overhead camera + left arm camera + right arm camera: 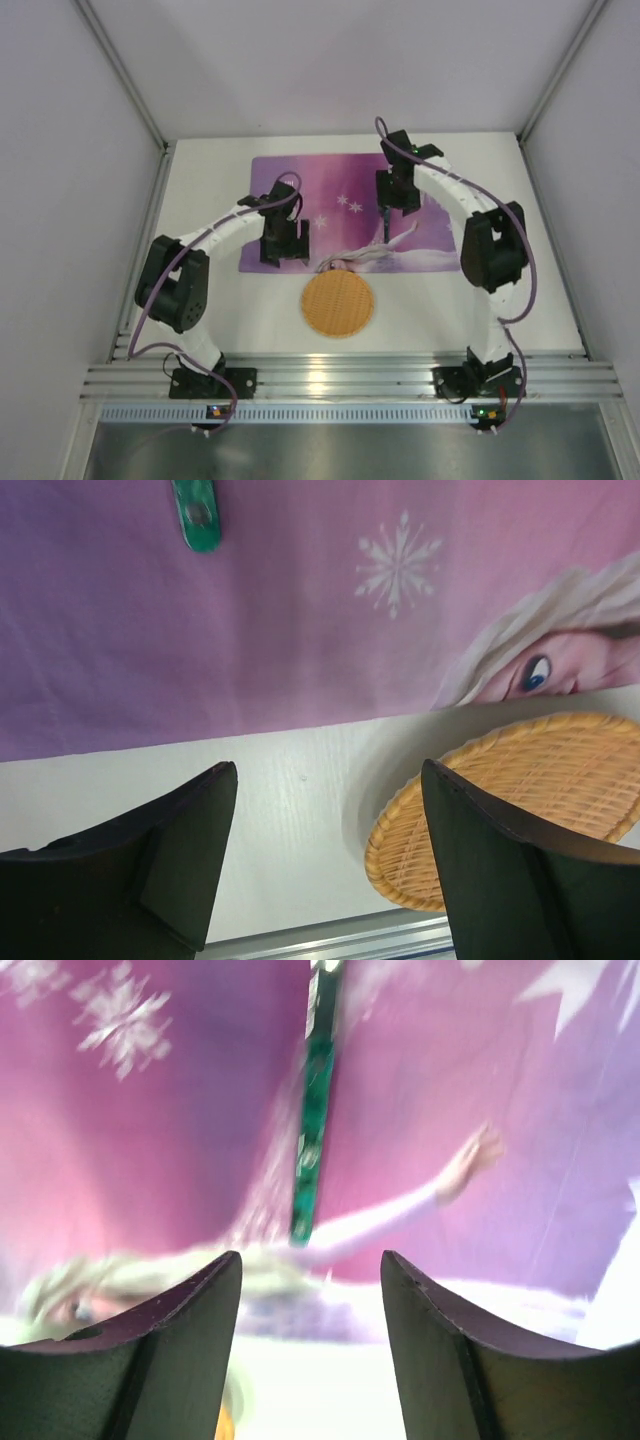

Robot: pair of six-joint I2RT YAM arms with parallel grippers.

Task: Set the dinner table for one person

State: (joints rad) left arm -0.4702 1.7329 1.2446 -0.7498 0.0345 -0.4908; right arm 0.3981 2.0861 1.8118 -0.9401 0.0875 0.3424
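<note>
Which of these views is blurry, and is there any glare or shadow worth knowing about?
Right wrist: soft and smeared, the placemat print and thin green item both blurred. Left wrist: sharper, with a soft shadow on the table left of the woven plate. Top external: bright glare on the aluminium rail.

Pale grey walls (60, 200) on three sides, plain, evenly lit. Aluminium corner posts (122, 75) slant up at both back corners. White tabletop (205, 185) between walls. Ribbed aluminium rail (340, 378) along near edge, light glinting on it. Beyond rail: perforated strip (340, 412), then dull grey metal sheet (340, 450).
</note>
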